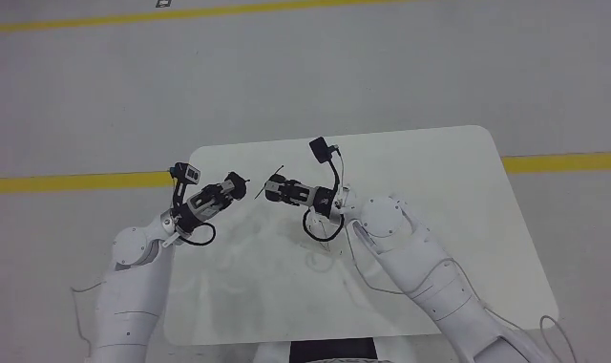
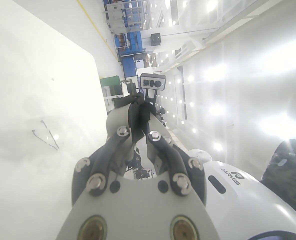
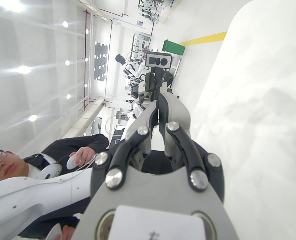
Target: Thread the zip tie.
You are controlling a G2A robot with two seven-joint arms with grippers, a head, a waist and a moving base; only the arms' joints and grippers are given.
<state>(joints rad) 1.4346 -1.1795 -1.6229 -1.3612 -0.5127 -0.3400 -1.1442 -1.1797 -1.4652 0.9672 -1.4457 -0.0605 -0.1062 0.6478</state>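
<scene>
Both hands hang tip to tip above the white, round-cornered bench [image 1: 434, 196], near its far left corner. That is probably so the threading can be done in the air, where nothing blocks the strap. The right hand [image 1: 271, 186] has its fingers pressed together, pinching the thin black plastic zip tie [image 1: 261, 193]. The tie stands out slantwise from the fingertips and off the bench, which leaves its ends free to be aimed. The left hand [image 1: 240, 184] faces it, just beside, fingers also pressed together with a short dark sliver at their tips. Whether that sliver is part of the tie cannot be told. Facing each other this closely suits feeding a tail into a head.
</scene>
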